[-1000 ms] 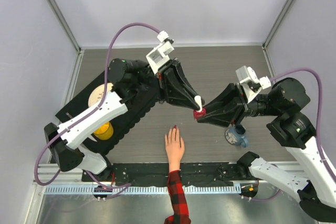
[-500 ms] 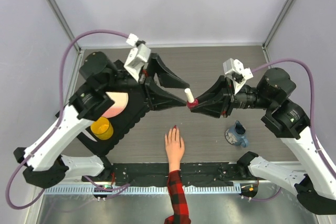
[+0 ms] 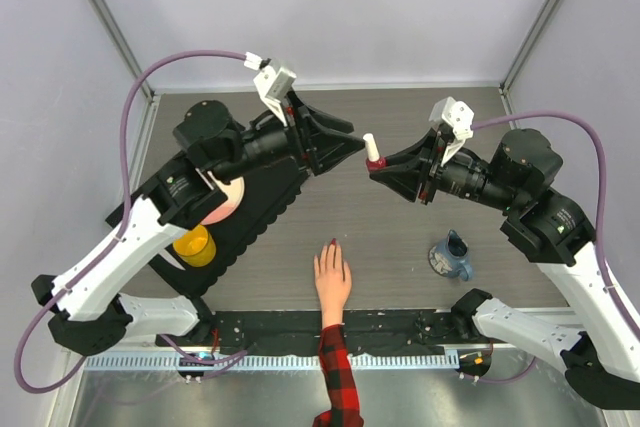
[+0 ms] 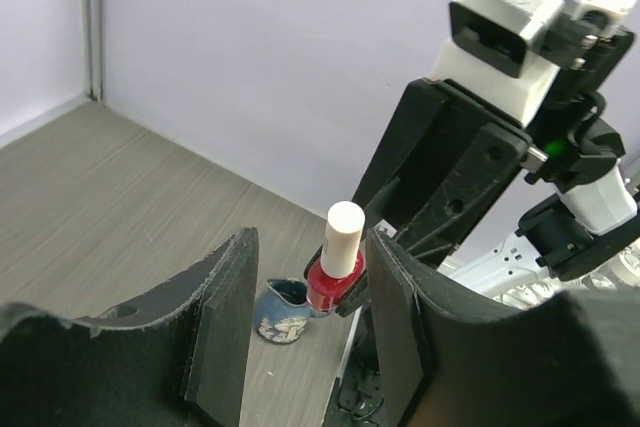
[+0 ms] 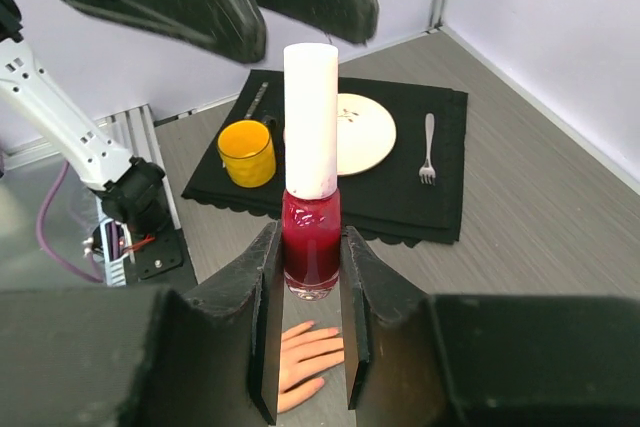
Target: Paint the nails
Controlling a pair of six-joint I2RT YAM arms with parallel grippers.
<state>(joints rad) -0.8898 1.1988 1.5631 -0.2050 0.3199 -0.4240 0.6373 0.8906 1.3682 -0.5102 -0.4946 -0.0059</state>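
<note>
A pale hand (image 3: 332,280) in a red-and-black plaid sleeve lies flat near the table's front edge. Its nails (image 3: 333,243) are tiny, and one fingertip looks red. In the right wrist view the hand (image 5: 305,362) shows below the jaws. My right gripper (image 3: 379,169) is shut on a small red polish bottle (image 5: 311,237) and holds it upright in the air, white cap (image 5: 311,117) on. My left gripper (image 3: 351,143) stands open just left of the cap (image 3: 370,145), not touching it. From the left wrist the bottle (image 4: 335,285) shows beyond the parted fingers.
A small blue jug (image 3: 452,257) stands on the table under the right arm. A black placemat (image 5: 440,197) at the left holds a yellow cup (image 3: 195,245), a cream plate (image 5: 362,132) and a fork (image 5: 428,147). Pale lavender walls close in the back and sides.
My left gripper was shut on the bottle's cap, then opened and drew back to the left. Both arms sank slightly and moved toward the back. The cap stayed on the bottle.
</note>
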